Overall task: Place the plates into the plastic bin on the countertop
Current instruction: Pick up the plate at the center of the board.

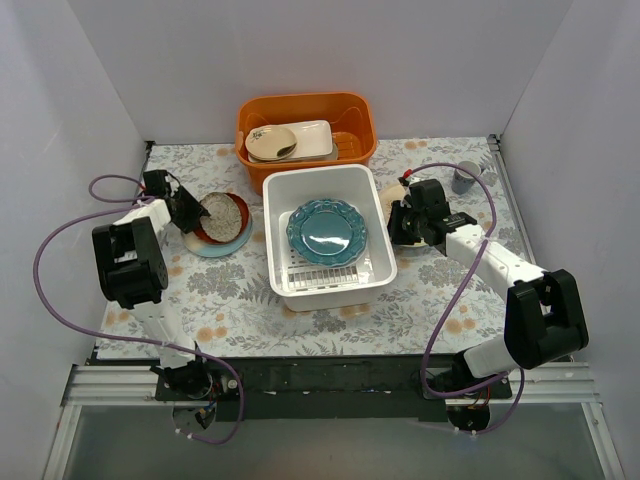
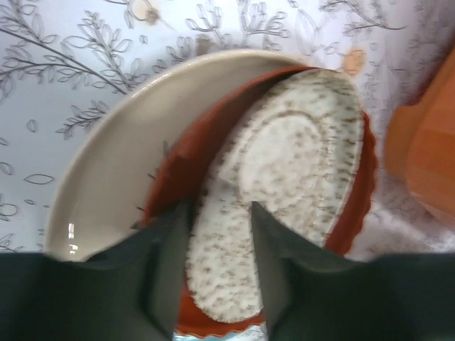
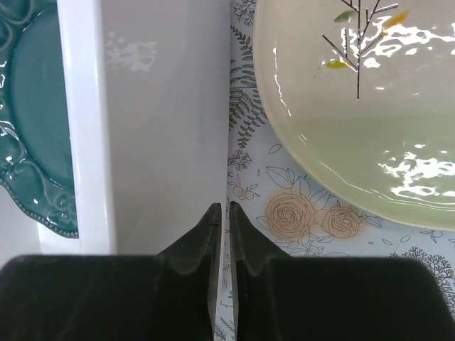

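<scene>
The white plastic bin (image 1: 320, 178) stands mid-countertop with the scalloped teal plate (image 1: 327, 232) lying flat inside. To its left is a stack of plates. On top the yellow woven-look plate (image 2: 284, 163) is tilted up, and my left gripper (image 2: 219, 209) is closing on its near rim. Under it lie the red-brown plate (image 2: 178, 177), a pale plate (image 2: 106, 170) and a light blue sliver (image 2: 213, 337). My right gripper (image 3: 222, 206) is shut and empty, just off the bin's outer right wall (image 3: 163, 128). The cream leaf-sprig plate (image 3: 355, 121) lies flat beside it.
An orange tub (image 1: 305, 110) stands behind the bin, holding a beige oval dish (image 1: 270, 142) with a spoon. A grey mug (image 1: 463, 178) sits at the back right. White walls close in the countertop (image 1: 250, 300) on three sides.
</scene>
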